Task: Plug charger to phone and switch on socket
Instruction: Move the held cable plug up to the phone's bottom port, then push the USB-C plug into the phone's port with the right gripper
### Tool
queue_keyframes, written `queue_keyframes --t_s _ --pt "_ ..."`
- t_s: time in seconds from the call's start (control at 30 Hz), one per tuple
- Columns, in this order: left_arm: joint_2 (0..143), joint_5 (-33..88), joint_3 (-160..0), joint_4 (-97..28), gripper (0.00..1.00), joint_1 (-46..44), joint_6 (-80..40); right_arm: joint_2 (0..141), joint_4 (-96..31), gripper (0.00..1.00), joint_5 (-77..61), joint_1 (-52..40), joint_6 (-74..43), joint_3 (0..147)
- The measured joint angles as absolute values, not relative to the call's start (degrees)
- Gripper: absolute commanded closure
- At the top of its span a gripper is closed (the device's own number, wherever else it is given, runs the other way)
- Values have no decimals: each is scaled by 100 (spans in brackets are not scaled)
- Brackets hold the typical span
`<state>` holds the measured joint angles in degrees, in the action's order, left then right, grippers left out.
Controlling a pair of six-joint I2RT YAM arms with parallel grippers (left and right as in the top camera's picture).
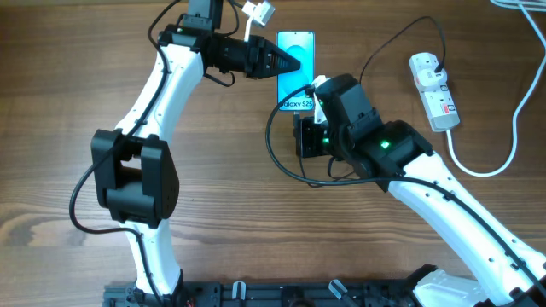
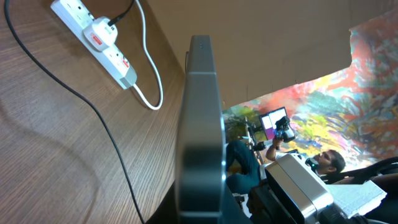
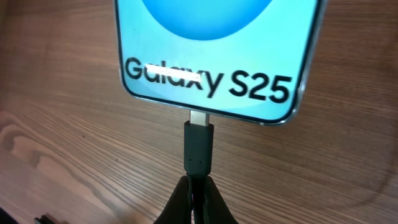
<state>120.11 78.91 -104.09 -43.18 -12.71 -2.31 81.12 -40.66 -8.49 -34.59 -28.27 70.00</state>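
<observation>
Overhead: phone (image 1: 295, 64) is held at 12 o'clock above the surface (image 1: 68, 94), "Galaxy S25" end toward 6 o'clock; left gripper (image 1: 288, 61) meets it from 9 o'clock, tip over the phone's edge; right gripper (image 1: 309, 128) sits just at 6 o'clock of the phone; socket (image 1: 433, 89) well apart at 2 o'clock, charger (image 1: 401, 38) looping from it toward the phone; switch state too small to read. Left wrist: phone (image 2: 200, 124) seen edge-on filling mid-frame; own jaws visible at the bottom on both sides of it, so they clamp it; socket (image 2: 99, 40) at 11 o'clock with thick white cord (image 2: 149, 68) beside it. Right wrist: jaws pinched together on the charger (image 3: 199, 146) just behind its plug; right gripper (image 3: 198, 199) at 6 o'clock; metal tip (image 3: 199, 117) touching the phone (image 3: 217, 37) port, a sliver showing, so judged not fully seated. Risks: push slightly off-axis could bend or jam the tip; if the phone is only lightly clamped, insertion force could slide it toward 12 o'clock; the grip far back on the plug may let it pivot; cable slack could tug the plug out when released; socket switch not yet pressed, by my reading.
</observation>
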Motion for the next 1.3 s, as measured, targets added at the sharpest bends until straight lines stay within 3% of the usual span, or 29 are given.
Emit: queue_keyframes --t_s 1.3 --pt "12011 7889 -10409 -4298 96 -1271 -294 8112 -4058 96 -740 -3483 -2827 7000"
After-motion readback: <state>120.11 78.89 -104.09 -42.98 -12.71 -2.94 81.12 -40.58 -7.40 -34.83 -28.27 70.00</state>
